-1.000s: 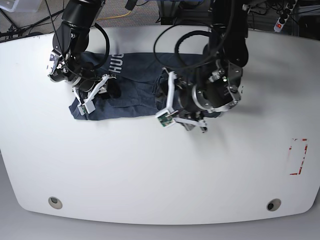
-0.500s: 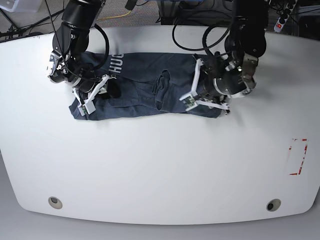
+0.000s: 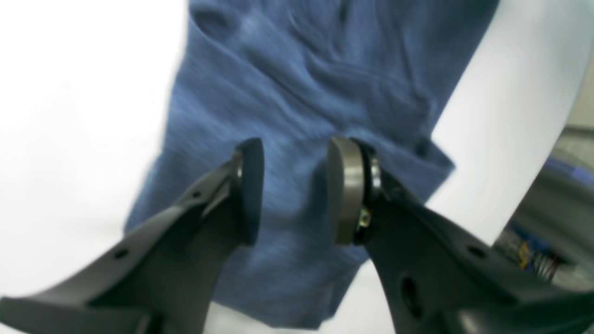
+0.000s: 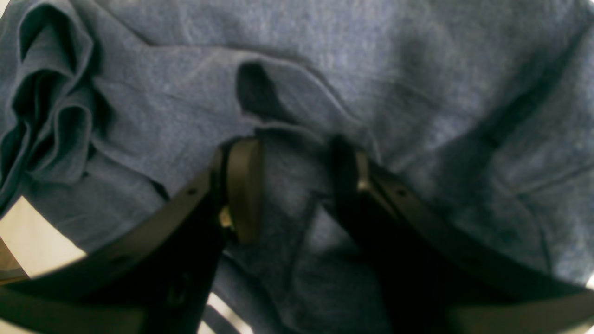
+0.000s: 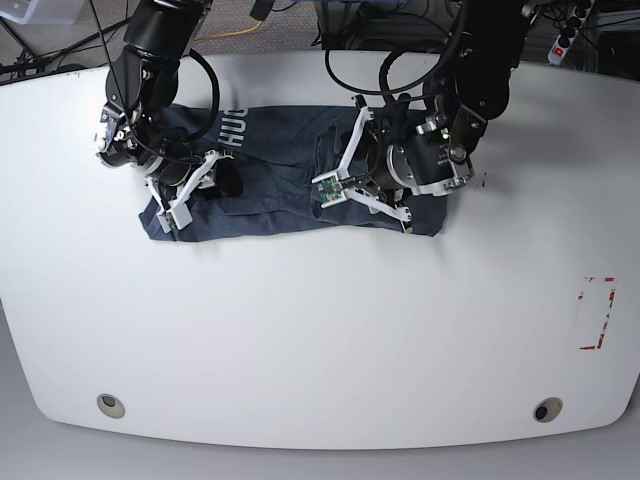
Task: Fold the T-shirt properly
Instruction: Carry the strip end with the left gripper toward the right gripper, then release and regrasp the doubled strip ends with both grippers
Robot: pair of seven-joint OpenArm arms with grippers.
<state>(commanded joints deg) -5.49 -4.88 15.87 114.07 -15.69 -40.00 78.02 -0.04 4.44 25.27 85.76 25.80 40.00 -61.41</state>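
Observation:
The T-shirt (image 5: 270, 195) lies as a long dark navy band across the back of the white table (image 5: 320, 340), with white letters "HUG" (image 5: 235, 125) showing near its left end. My right gripper (image 5: 190, 190) stands open over the shirt's left end. In the right wrist view its fingers (image 4: 243, 185) straddle a fold edge of the cloth (image 4: 371, 60), beside a bunched lump (image 4: 51, 116). My left gripper (image 5: 360, 195) hovers open over the shirt's middle-right part. The blurred left wrist view shows blue cloth (image 3: 297, 83) behind the gap between its pads (image 3: 345, 190).
A red tape rectangle (image 5: 597, 312) marks the table's right side. Two round fittings (image 5: 110, 405) (image 5: 545, 409) sit near the front edge. Cables and a power strip (image 5: 565, 40) lie beyond the back edge.
My left arm swung right to the shirt's right end, then came back left over its middle. The right arm has stayed nearly still on the left end.

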